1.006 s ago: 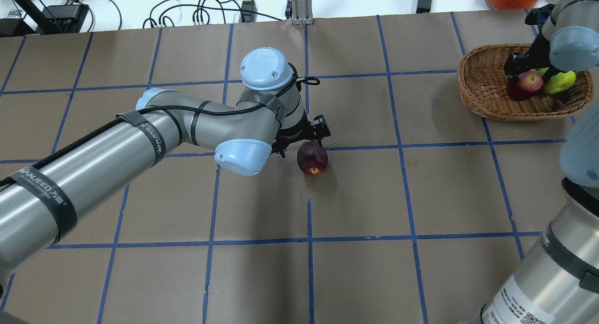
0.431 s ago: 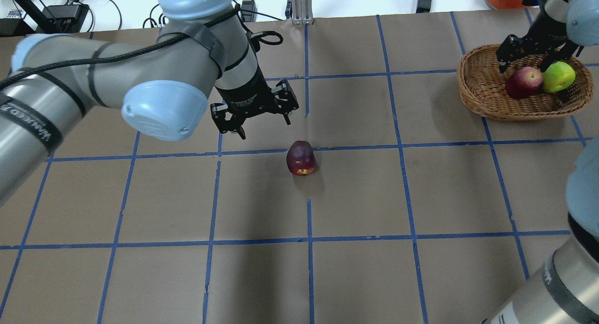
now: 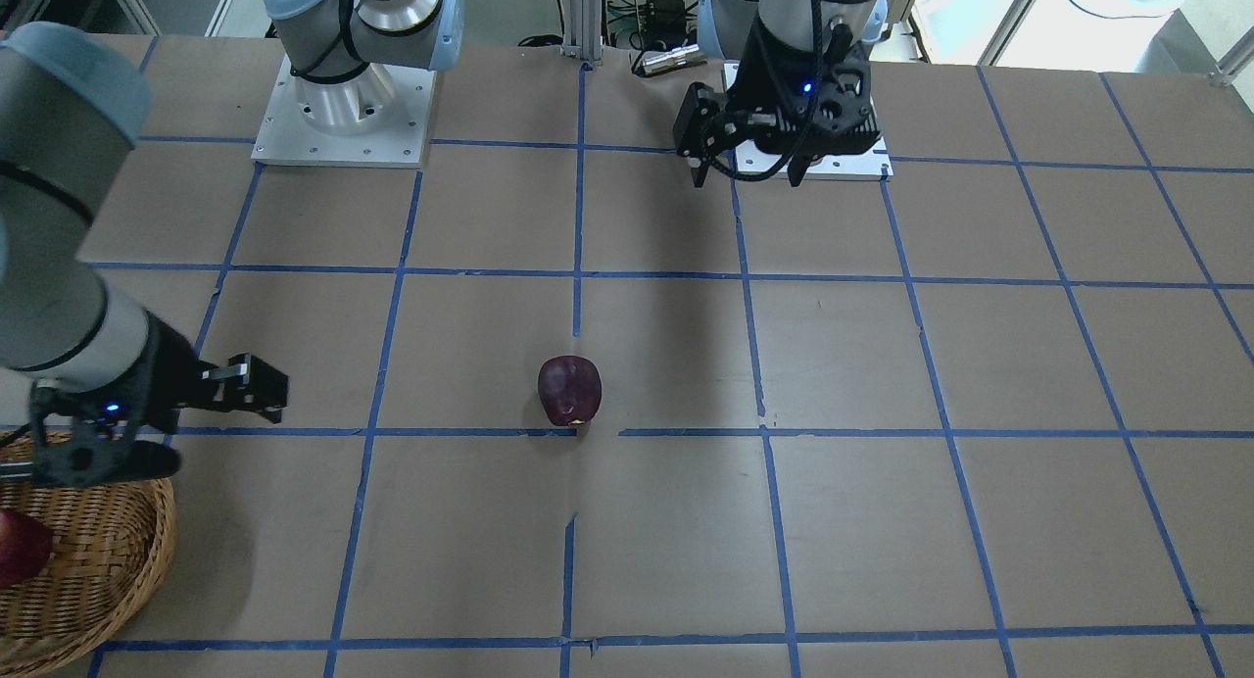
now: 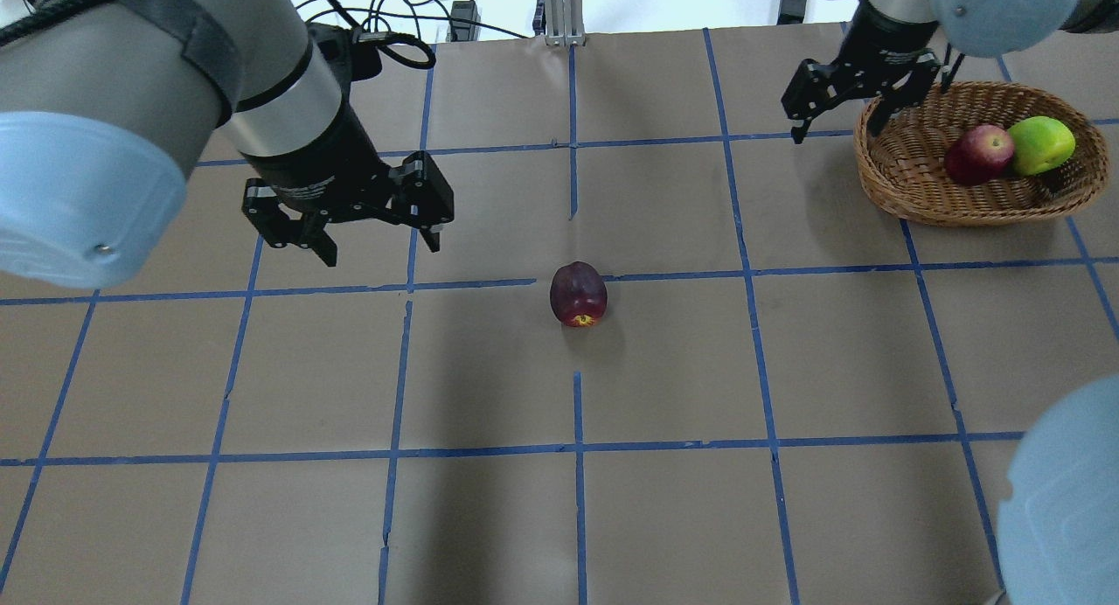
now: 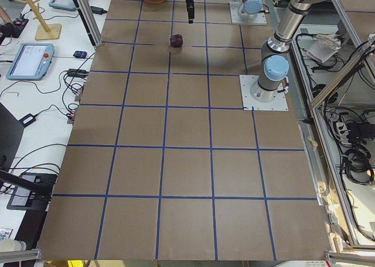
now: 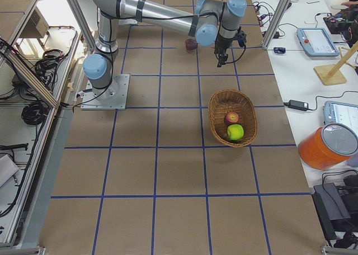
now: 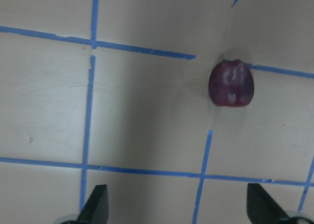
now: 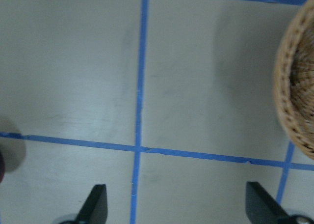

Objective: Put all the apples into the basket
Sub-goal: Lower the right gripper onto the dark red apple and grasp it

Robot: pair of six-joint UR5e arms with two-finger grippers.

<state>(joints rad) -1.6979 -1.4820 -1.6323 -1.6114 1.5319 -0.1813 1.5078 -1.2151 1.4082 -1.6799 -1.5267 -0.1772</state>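
The dark maroon apple [image 4: 578, 293] lies alone on the brown table near its middle; it also shows in the front view [image 3: 569, 391] and the left wrist view [image 7: 231, 83]. The wicker basket [image 4: 883, 185] stands at the far right and holds the red apple [image 4: 976, 153] and the green apple [image 4: 1040, 144]. My left gripper [image 4: 381, 246] is open and empty, raised above the table, to the left of the maroon apple. My right gripper [image 4: 837, 133] is open and empty, just left of the basket's rim [image 8: 294, 111].
Blue tape lines grid the brown table. An orange container [image 6: 327, 143] and tablets stand off the table on the operators' side. Cables and power bricks [image 4: 385, 19] lie past the far edge.
My left gripper has risen and drawn back to the left, away from the maroon apple. My right gripper has lifted out of the basket and moved left, leaving the red and green apples inside.
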